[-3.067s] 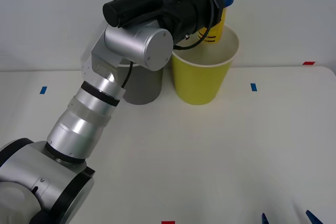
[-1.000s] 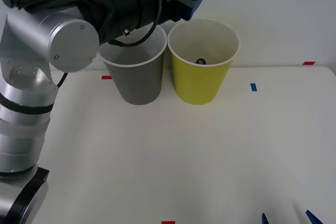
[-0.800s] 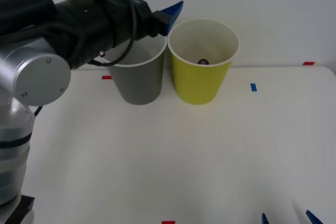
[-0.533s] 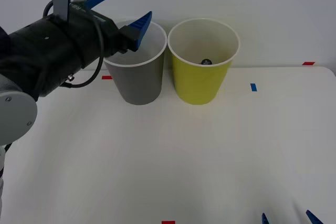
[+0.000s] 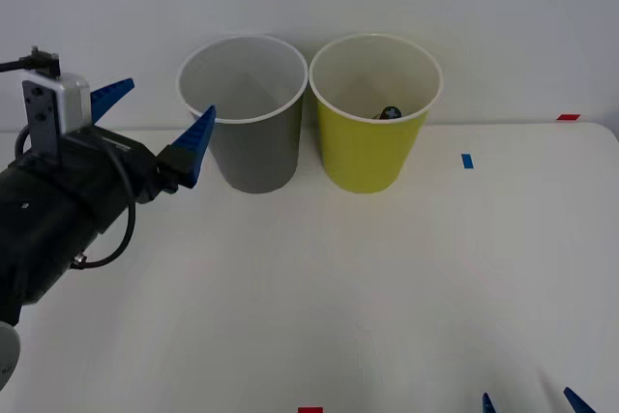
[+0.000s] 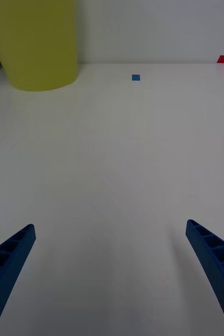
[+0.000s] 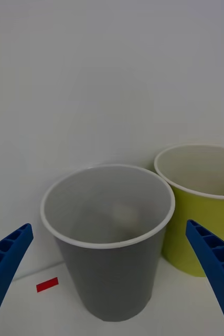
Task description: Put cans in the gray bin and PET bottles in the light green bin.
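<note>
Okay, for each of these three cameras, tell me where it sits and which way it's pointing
Front: above the arms, facing down and forward at the table; open left gripper, right gripper tips.
Left wrist: faces the gray bin, its open fingers at the corners.
Right wrist: low over the table, open.
All share the light green bin.

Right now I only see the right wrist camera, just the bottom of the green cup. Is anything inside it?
Observer: Yes. The front view shows the bottle, its dark cap peeking over the rim inside the light green bin.
Operator: Where's the other arm?
Observer: The left gripper hovers open over the table's left side, next to the gray bin. Your right gripper sits open near the front edge.
Operator: Is the gray cup full?
Observer: No. The left wrist view looks into it, and its inside is bare down to the bottom.
</note>
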`<state>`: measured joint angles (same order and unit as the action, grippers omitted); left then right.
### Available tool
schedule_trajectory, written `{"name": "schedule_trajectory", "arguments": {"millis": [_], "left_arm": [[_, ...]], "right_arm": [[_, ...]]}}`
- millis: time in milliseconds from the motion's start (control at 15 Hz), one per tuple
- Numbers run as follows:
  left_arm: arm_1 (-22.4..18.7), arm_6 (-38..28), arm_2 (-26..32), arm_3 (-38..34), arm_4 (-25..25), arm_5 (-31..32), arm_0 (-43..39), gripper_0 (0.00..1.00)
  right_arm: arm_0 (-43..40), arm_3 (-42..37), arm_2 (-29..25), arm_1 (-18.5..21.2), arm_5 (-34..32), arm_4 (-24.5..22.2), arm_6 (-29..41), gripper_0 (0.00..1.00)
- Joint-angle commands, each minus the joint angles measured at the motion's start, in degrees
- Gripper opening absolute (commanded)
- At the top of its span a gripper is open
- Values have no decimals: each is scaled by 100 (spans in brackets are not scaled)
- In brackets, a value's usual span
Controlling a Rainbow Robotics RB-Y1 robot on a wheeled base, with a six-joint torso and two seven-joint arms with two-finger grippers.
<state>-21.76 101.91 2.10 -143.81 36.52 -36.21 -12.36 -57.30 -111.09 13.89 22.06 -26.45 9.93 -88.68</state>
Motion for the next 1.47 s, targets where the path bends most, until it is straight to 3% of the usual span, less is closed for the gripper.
{"name": "schedule_trajectory", "arguments": {"millis": [67, 400, 600, 867, 1000, 1200, 1467], "left_arm": [[23, 136, 10, -112, 321, 87, -443, 100], [163, 259, 10, -112, 373, 87, -759, 100], [-65, 303, -26, 239, 725, 896, -1234, 100], [-223, 172, -131, 494, -259, 2188, -2324, 100], [-232, 92, -342, 943, -462, 3146, -2807, 100], [-232, -13, -553, 1277, -646, 3946, -3387, 100], [-241, -382, -1115, 1971, -1455, 5044, -3809, 100]], "right_arm": [[0, 0, 0, 0, 0, 0, 0, 100], [0, 0, 0, 0, 0, 0, 0, 100], [0, 0, 0, 0, 0, 0, 0, 100], [0, 0, 0, 0, 0, 0, 0, 100], [0, 0, 0, 0, 0, 0, 0, 100], [0, 0, 0, 0, 0, 0, 0, 100], [0, 0, 0, 0, 0, 0, 0, 100]]}}
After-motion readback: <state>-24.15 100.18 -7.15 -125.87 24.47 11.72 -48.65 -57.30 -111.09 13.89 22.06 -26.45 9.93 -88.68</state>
